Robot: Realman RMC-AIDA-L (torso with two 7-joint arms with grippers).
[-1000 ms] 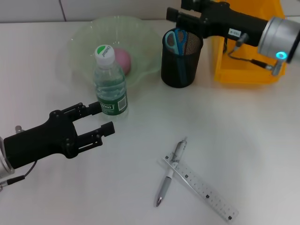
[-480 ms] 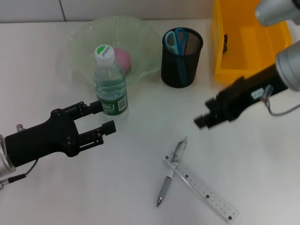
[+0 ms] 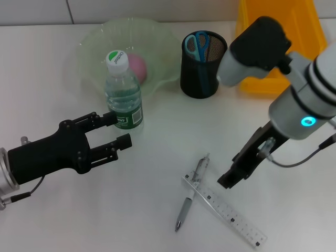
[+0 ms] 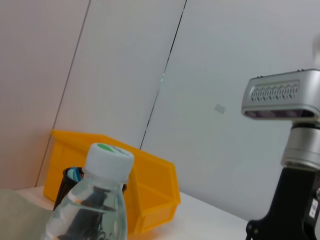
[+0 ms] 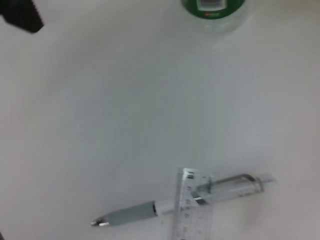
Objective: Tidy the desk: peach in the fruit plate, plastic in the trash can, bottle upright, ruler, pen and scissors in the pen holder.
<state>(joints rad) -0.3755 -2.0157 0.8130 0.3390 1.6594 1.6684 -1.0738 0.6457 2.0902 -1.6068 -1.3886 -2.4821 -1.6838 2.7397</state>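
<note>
The right pincer (image 3: 230,180) has come away from the pen holder (image 3: 203,65), where the scissors (image 3: 198,44) now stand, and hangs low just beside the pen (image 3: 191,193) and ruler (image 3: 223,211), which lie crossed on the desk (image 3: 157,220). It is apart. The left pincer (image 3: 114,131) stays apart near the upright bottle (image 3: 123,92). The pen looks next.

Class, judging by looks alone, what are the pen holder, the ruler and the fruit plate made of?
Pen holder: black metal mesh, probably; fine perforated wall, matte.
Ruler: clear plastic, apparently; the table shows through, black marks along it.
Fruit plate: pale green translucent glass or plastic; glossy wavy rim, hard to tell which.
</note>
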